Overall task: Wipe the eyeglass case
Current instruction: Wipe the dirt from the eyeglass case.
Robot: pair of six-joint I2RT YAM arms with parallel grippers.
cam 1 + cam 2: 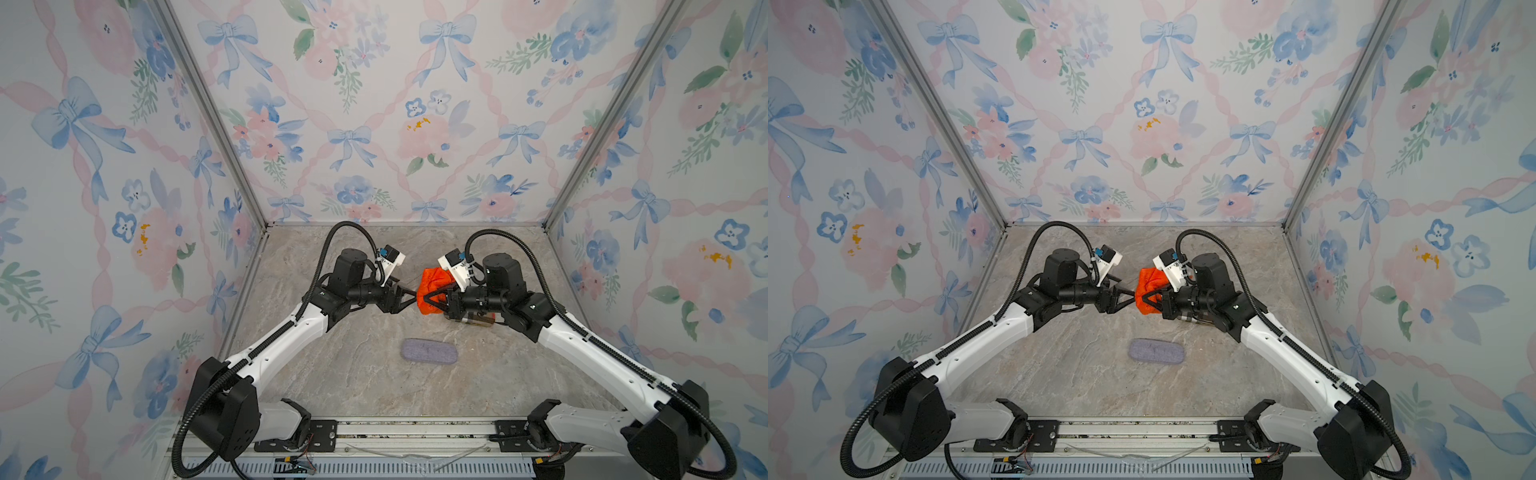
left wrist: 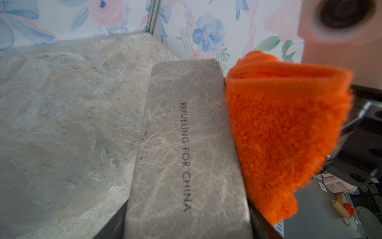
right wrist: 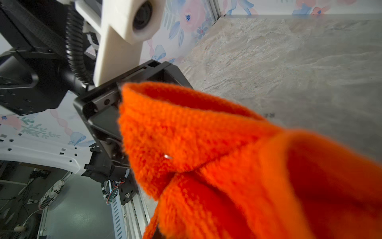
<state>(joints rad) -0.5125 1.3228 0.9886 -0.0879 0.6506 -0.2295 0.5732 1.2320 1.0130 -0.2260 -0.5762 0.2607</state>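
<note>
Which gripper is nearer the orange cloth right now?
Right. The right gripper is shut on the orange cloth. The left gripper sits just beside it, holding the eyeglass case against the cloth's edge.

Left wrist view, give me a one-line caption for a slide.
Marbled grey eyeglass case lettered REFUELING FOR CHINA, with an orange cloth against one long edge.

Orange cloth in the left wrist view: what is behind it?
Part of the right gripper shows dark past the orange cloth, which sits against the eyeglass case. From this view, the fingers gripping the cloth are covered.
</note>
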